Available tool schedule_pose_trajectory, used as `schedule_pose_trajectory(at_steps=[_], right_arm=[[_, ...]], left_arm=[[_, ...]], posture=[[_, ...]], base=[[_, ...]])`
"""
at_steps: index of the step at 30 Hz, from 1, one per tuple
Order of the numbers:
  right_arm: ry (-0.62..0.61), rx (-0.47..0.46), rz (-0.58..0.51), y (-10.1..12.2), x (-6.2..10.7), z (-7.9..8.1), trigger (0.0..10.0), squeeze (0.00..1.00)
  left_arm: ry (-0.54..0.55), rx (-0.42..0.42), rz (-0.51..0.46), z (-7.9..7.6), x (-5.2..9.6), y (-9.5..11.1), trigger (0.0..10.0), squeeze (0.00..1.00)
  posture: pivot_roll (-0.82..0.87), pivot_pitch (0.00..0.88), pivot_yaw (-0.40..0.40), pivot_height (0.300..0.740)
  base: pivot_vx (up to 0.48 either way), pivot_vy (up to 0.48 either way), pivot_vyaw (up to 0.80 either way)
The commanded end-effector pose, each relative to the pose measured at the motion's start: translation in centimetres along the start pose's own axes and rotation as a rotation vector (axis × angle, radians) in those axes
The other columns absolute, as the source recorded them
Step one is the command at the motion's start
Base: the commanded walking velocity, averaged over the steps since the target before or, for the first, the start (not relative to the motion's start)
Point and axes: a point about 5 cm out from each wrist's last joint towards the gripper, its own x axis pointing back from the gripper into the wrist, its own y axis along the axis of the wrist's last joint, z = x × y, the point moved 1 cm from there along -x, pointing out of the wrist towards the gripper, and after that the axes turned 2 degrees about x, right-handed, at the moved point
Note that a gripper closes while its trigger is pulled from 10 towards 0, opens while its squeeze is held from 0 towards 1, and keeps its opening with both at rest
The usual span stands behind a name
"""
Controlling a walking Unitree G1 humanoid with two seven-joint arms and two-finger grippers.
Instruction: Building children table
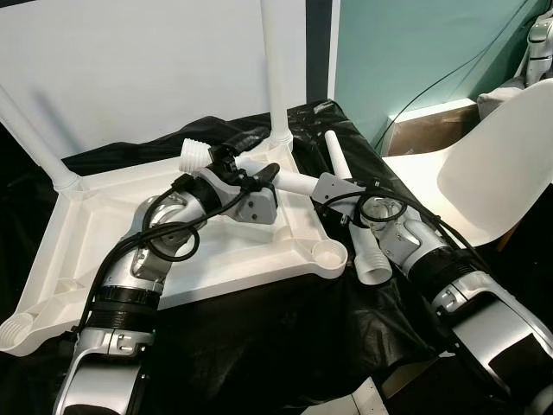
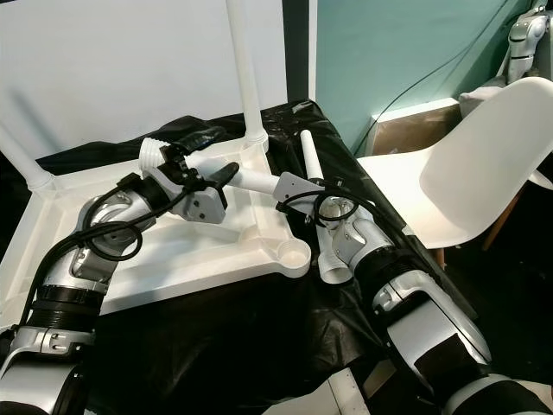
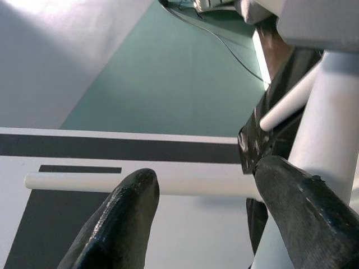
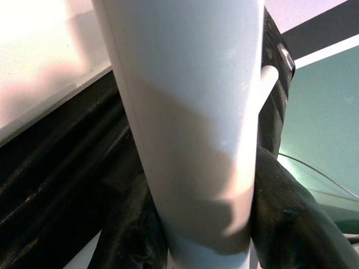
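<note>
- We see the white tabletop (image 1: 130, 251) lying upside down on black sheeting (image 1: 259, 337), at the centre of our head views.
- Two legs are already fitted and stand upright: the far leg (image 1: 278, 69) in the 12 o'clock corner, the other leg (image 1: 30, 138) in the 10 o'clock corner.
- The empty socket (image 1: 330, 254) sits at the tabletop's 4 o'clock corner; another socket (image 1: 17, 330) shows at 8 o'clock.
- Our right gripper (image 4: 196, 230) is clamped on a loose leg (image 2: 307, 203), its black fingers (image 4: 291, 224) pressed against both sides of the white tube. Another loose leg lies slanted just beside the tabletop's 3 o'clock edge, its threaded end (image 1: 373, 266) close to the empty socket.
- Our left gripper (image 1: 259, 177) hovers over the tabletop's far half with its fingers spread apart, holding nothing; one finger (image 3: 297, 207) lies against a white tube.
- The held leg's threaded end (image 1: 195, 156) pokes up at 11 o'clock of the left gripper.
- A white chair (image 1: 484, 173) stands at 3 o'clock, before a teal wall (image 1: 406, 52).
</note>
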Motion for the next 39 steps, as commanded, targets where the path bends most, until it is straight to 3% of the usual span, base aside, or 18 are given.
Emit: schedule_pose_trajectory(at_steps=[1,2,5,6,11,22,37,38,39], right_arm=[[-0.005,0.039,-0.037,1.0,0.1,-0.6,0.0,0.00],[-0.011,0.042,-0.044,1.1,0.2,-0.8,0.0,0.00],[-0.014,0.043,-0.042,1.1,0.2,-0.9,0.0,0.00],[-0.017,0.039,-0.030,0.7,0.2,-0.9,0.0,0.00],[-0.022,0.037,-0.015,0.3,0.2,-0.9,0.0,0.00],[-0.028,0.052,-0.045,1.1,0.4,-1.3,0.0,0.00],[0.059,0.036,-0.207,4.8,1.5,-0.2,0.0,0.00],[0.053,0.032,-0.214,5.0,1.6,-0.3,0.0,0.00],[0.041,0.027,-0.217,5.1,1.7,-0.5,0.0,0.00]], left_arm=[[0.551,-0.054,0.006,2.9,0.9,-0.2,10.0,0.00],[0.488,-0.082,0.020,2.3,0.5,-0.4,10.0,0.00],[0.434,-0.084,0.028,1.7,0.3,-0.6,10.0,0.00],[0.358,-0.076,0.036,0.8,0.3,-0.9,10.0,0.00],[0.303,-0.069,0.033,0.2,0.3,-1.2,10.0,0.00],[0.265,-0.091,0.072,-0.2,0.2,-1.6,10.0,0.00],[0.241,-0.084,0.318,-0.2,0.4,-4.8,10.0,0.00],[0.227,-0.076,0.318,-0.4,0.4,-4.8,6.7,0.00],[0.212,-0.062,0.316,-0.6,0.3,-4.8,0.0,0.00]], posture=[[-0.07,0.000,0.089,0.740],[-0.08,0.000,0.090,0.740],[-0.08,0.000,0.089,0.740],[-0.08,0.000,0.089,0.740],[-0.08,0.000,0.089,0.740],[-0.08,0.000,0.093,0.740],[-0.07,0.000,0.096,0.740],[-0.07,0.000,0.096,0.740],[-0.07,0.000,0.097,0.740]], base=[[0.000,0.000,0.00],[0.000,0.000,0.00],[0.000,0.000,0.00],[0.000,0.000,0.00],[0.000,0.000,0.00],[0.000,0.000,0.00],[0.000,0.000,0.00],[0.000,0.000,0.00],[0.000,0.000,0.00]])
